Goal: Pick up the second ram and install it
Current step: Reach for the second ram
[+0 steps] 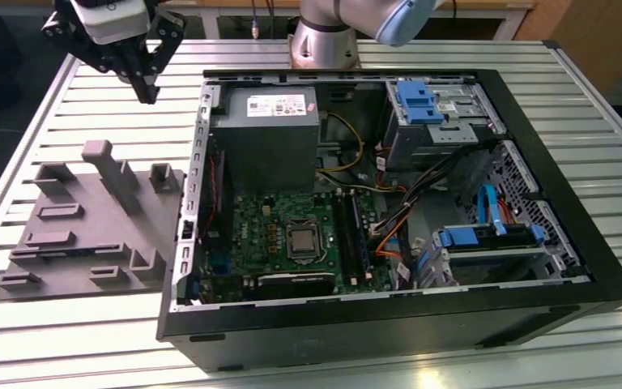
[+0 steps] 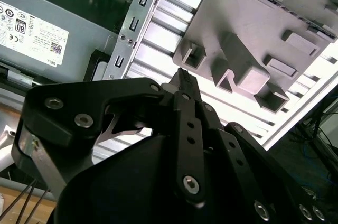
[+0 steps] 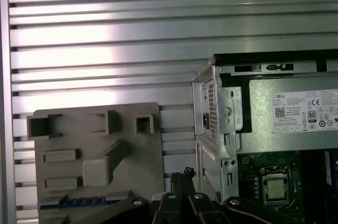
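Well, nearest me the open computer case [image 1: 398, 324] lies on its side, motherboard [image 1: 289, 235] exposed for fitting. Beside it, the grey tray [image 1: 84, 227] seems to keep the second ram [image 3: 79, 201] slotted upright, a thin blue-flecked strip. Farther back the gripper [image 1: 149, 96] hovers above the slatted table [image 1: 74, 340], fingers pinched together, empty.

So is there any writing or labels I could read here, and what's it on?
Power supply's white sticker: small print and symbols, too small to quote reliably.
Green motherboard: markings too small to read.
Grey plastic tray: no text.
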You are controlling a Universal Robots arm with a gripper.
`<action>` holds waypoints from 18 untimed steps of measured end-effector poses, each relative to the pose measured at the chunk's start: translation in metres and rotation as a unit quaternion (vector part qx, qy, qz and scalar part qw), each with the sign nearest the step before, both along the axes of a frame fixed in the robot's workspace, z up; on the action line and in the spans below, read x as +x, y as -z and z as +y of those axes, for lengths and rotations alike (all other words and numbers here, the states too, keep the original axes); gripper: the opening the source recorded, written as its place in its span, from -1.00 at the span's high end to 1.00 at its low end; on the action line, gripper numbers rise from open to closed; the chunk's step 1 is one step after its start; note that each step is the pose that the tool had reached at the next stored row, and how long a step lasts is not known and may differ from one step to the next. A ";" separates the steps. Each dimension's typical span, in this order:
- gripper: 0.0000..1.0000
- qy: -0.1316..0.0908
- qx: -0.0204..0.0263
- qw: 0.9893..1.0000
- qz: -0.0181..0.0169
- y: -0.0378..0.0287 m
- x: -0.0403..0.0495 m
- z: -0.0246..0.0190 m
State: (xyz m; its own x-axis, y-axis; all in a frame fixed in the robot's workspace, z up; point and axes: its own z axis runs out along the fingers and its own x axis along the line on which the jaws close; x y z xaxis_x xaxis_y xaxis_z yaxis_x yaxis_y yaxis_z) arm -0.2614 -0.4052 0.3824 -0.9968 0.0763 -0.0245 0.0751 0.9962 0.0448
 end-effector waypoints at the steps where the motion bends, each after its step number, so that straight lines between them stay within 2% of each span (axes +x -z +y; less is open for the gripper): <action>1: 0.79 0.000 0.000 1.000 0.000 0.0003 -0.0001 -0.0002; 18: 0.79 0.000 0.000 1.000 0.000 0.0041 -0.0056 -0.0041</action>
State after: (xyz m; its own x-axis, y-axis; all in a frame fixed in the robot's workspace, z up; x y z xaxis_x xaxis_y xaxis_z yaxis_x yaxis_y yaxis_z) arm -0.2670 -0.4093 0.3783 -0.9968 0.0762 -0.0244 0.0751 0.9962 0.0449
